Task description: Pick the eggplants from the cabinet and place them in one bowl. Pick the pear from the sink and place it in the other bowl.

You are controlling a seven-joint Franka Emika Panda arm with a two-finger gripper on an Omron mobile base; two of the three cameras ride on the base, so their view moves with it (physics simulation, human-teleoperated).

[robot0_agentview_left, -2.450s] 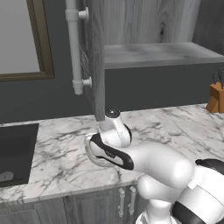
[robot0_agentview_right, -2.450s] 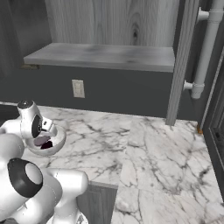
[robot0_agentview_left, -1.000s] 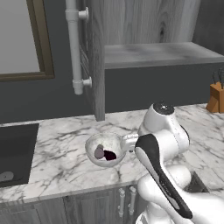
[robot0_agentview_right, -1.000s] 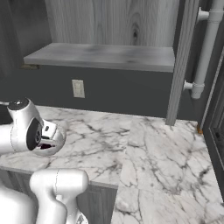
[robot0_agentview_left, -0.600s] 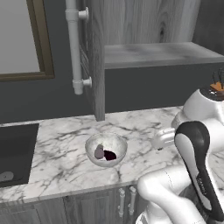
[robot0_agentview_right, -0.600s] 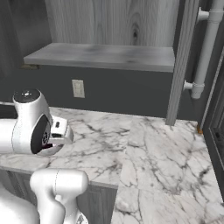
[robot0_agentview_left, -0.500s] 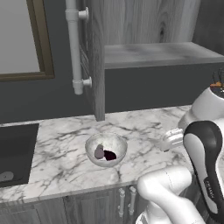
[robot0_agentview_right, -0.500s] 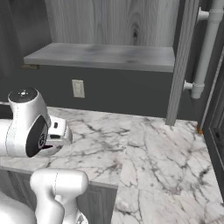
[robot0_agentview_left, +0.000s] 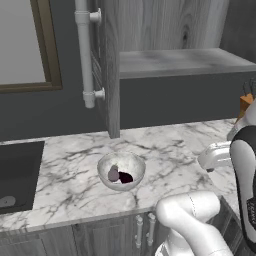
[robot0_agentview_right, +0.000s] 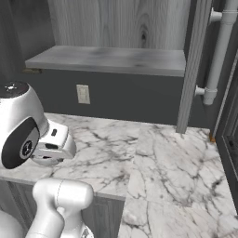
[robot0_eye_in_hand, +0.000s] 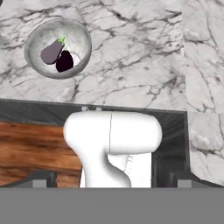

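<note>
The pale speckled bowl (robot0_agentview_left: 121, 170) stands on the marble counter, and two eggplants, one dark purple and one greyish purple, lie in it. The hand view looks down on the bowl (robot0_eye_in_hand: 58, 47) from high up, at upper left. My gripper (robot0_eye_in_hand: 111, 181) is open with nothing between its fingers, well clear of the bowl. My hand (robot0_agentview_left: 214, 156) hangs over the counter's right part, to the right of the bowl. The grey cabinet shelf (robot0_agentview_left: 185, 60) is bare, its door (robot0_agentview_left: 110, 70) swung out. The dark sink (robot0_agentview_left: 17, 170) lies at the left. The pear and the other bowl are out of view.
A knife block (robot0_agentview_left: 245, 101) stands at the far right of the counter. A white bar handle runs down the cabinet door. A wall outlet (robot0_agentview_right: 83, 94) sits under the shelf. The counter's front edge and wooden floor (robot0_eye_in_hand: 35, 148) lie below my hand.
My arm has swung from above the bowl to the right side of the counter, gripper open. The bowl and the eggplants in it have stayed put.
</note>
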